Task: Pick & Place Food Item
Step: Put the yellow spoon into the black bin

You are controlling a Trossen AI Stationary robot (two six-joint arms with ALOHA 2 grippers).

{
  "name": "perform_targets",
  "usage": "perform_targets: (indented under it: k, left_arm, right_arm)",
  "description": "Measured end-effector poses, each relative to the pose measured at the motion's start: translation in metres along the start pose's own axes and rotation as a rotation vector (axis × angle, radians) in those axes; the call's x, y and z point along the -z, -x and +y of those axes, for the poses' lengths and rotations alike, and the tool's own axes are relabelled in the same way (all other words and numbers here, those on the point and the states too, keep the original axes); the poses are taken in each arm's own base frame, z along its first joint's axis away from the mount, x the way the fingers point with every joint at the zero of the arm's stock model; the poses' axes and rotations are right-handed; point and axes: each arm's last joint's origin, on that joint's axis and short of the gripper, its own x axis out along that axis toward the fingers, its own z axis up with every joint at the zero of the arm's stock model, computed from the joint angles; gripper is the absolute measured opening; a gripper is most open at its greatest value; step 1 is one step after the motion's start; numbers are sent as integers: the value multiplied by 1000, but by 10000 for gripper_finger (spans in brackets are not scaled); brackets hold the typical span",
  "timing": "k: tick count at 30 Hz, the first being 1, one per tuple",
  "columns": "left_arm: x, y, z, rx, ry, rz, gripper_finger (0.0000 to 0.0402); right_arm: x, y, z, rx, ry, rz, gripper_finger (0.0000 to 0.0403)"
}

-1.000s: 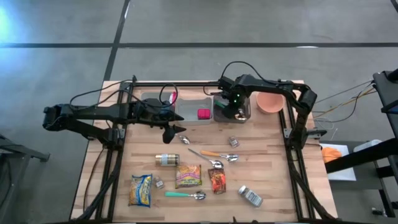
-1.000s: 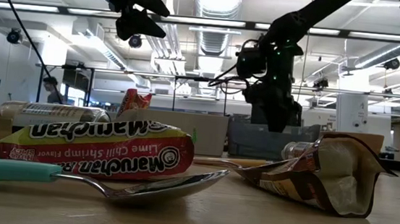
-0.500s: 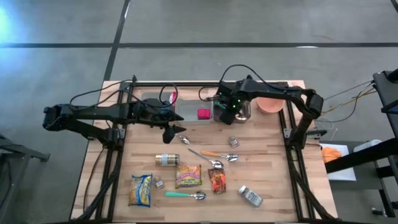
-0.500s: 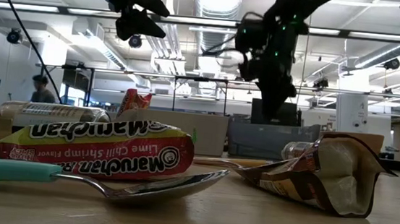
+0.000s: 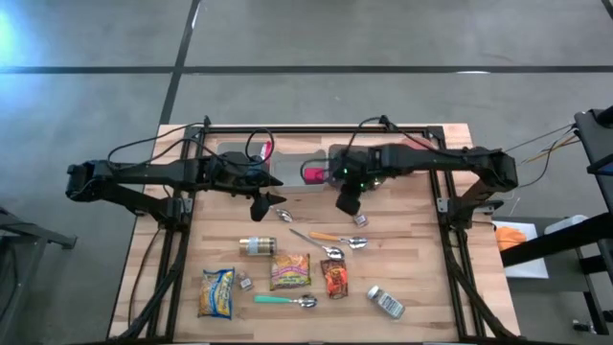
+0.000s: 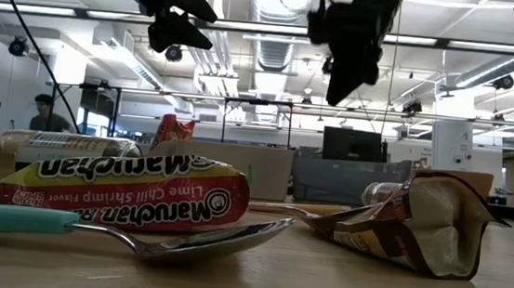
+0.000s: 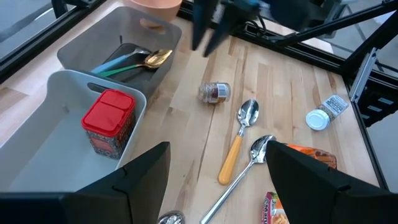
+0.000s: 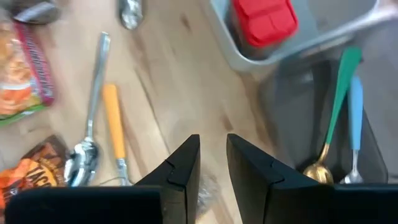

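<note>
Food items lie on the near half of the table: a ramen packet (image 5: 289, 271) (image 6: 122, 193), a yellow packet (image 5: 217, 292), an orange packet (image 5: 333, 279) (image 6: 409, 223), a jar (image 5: 257, 246) and a small jar (image 5: 359, 218) (image 7: 214, 92). A red container (image 5: 311, 175) (image 7: 109, 121) (image 8: 264, 18) stands in the light bin (image 7: 68, 81). My right gripper (image 5: 347, 203) (image 8: 213, 146) (image 6: 341, 86) hangs high over the table's middle, beside the small jar, pointing steeply down, its fingers a narrow gap apart and empty. My left gripper (image 5: 261, 209) (image 7: 217, 149) hovers open and empty left of it.
A dark bin (image 7: 124, 37) (image 8: 298, 106) at the far side holds spoons (image 7: 134, 61). Loose spoons lie on the wood: an orange-handled one (image 5: 330, 237) (image 7: 236, 152) and a teal-handled one (image 5: 285, 301). A small bottle (image 5: 386, 302) lies near right. A person shows in the room behind.
My right gripper has left the dark bin at the far side, risen, and swung toward the table's near edge and a little left, now over the middle. Its finger gap looks the same. Nothing on the table has moved.
</note>
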Motion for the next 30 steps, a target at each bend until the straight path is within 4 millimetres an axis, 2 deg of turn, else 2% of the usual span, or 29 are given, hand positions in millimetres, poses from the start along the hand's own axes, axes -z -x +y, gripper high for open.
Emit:
perform_targets:
  k: [4, 7, 16, 22, 26, 30]
  left_arm:
    - [0, 0, 0, 0, 0, 0, 270]
    - [0, 0, 0, 0, 0, -1, 270]
    - [0, 0, 0, 0, 8, 0, 270]
    - [0, 0, 0, 0, 8, 0, 270]
    - [0, 0, 0, 0, 8, 0, 270]
    - [0, 0, 0, 0, 8, 0, 270]
  right_arm:
    - [5, 3, 18, -2, 28, -18, 81]
    - [9, 2, 28, -14, 35, -11, 103]
    - [19, 0, 62, -53, 129, -74, 271]
    - [24, 1, 73, -57, 105, -90, 349]
    - [27, 0, 77, -67, 90, -90, 378]
    - [34, -6, 81, -66, 66, -70, 382]
